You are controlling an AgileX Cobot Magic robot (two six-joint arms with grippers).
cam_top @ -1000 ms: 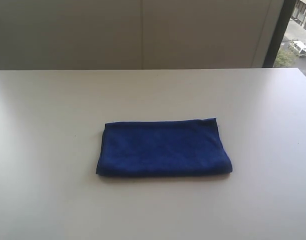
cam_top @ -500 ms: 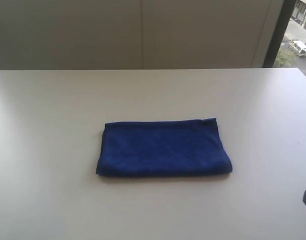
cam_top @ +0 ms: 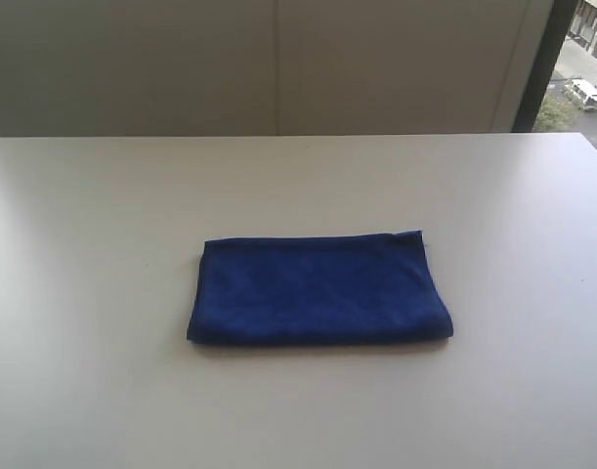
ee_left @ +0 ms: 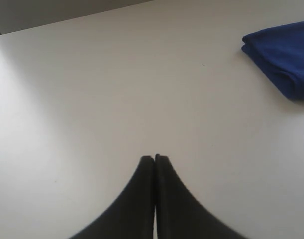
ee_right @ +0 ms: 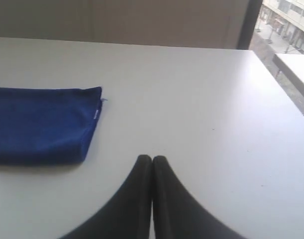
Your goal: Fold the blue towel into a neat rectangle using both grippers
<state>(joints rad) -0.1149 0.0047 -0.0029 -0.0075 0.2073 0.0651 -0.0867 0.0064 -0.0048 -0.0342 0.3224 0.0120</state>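
Lying flat near the middle of the white counter [cam_top: 103, 195], the blue towel [cam_top: 319, 290] appears in the exterior view as a folded rectangle, its long sides running across the picture. Its left and right ends look straight and its edges line up fairly evenly. Behind the counter stands a pale wall [cam_top: 278, 59]. A dark window frame [cam_top: 540, 68] stands at the far right, with a white vehicle [cam_top: 585, 94] on the street beyond it.

From the left wrist view, the left gripper [ee_left: 154, 158] hangs over bare counter. Its black jaws are pressed together tip to tip and nothing is between them. One corner of the towel shows at the edge of this picture, well apart from the jaws, with the stacked layers visible along its side.

From the right wrist view, the right gripper [ee_right: 152, 158] has its jaws closed against each other in the same way, gripping nothing. The towel's end lies on the counter to one side of them, near but not touching. A small white tag [ee_right: 97, 115] sits at the towel's corner. A window strip past the counter's far edge shows buildings outside.
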